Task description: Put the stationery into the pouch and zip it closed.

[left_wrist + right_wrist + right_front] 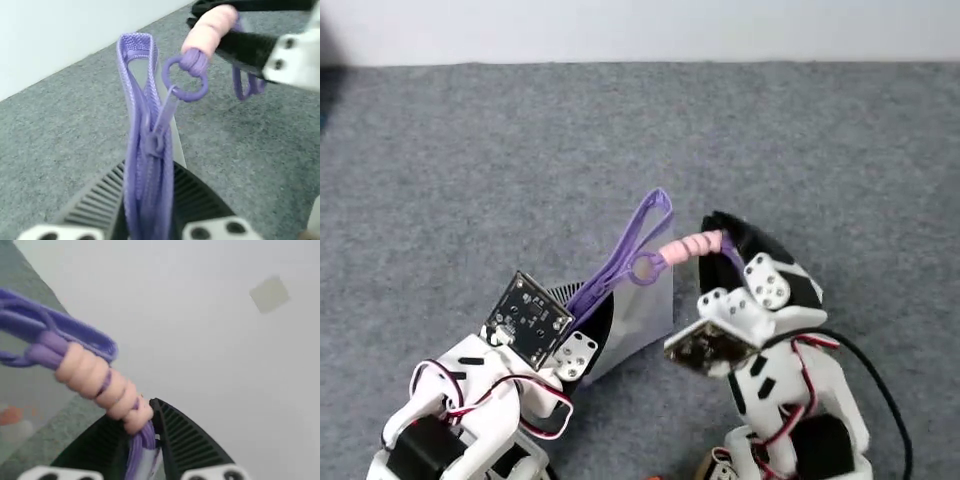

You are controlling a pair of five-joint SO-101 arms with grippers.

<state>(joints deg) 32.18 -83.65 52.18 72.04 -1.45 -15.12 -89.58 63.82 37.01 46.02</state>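
Both arms are white plastic shells with black joints. The left arm [465,378] carries looped red, white and black wires [430,385] and a square black circuit board [530,318]. The right arm [820,385] trails a thick black cable [880,390]. The left tool [150,215] and right tool [142,440] have black ribbed fingers [187,440] on white mounts with screw holes.

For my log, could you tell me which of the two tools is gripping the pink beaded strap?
The right tool: it is shut on the pink beaded strap, whereas the left tool clamps the pouch at its purple zipper.
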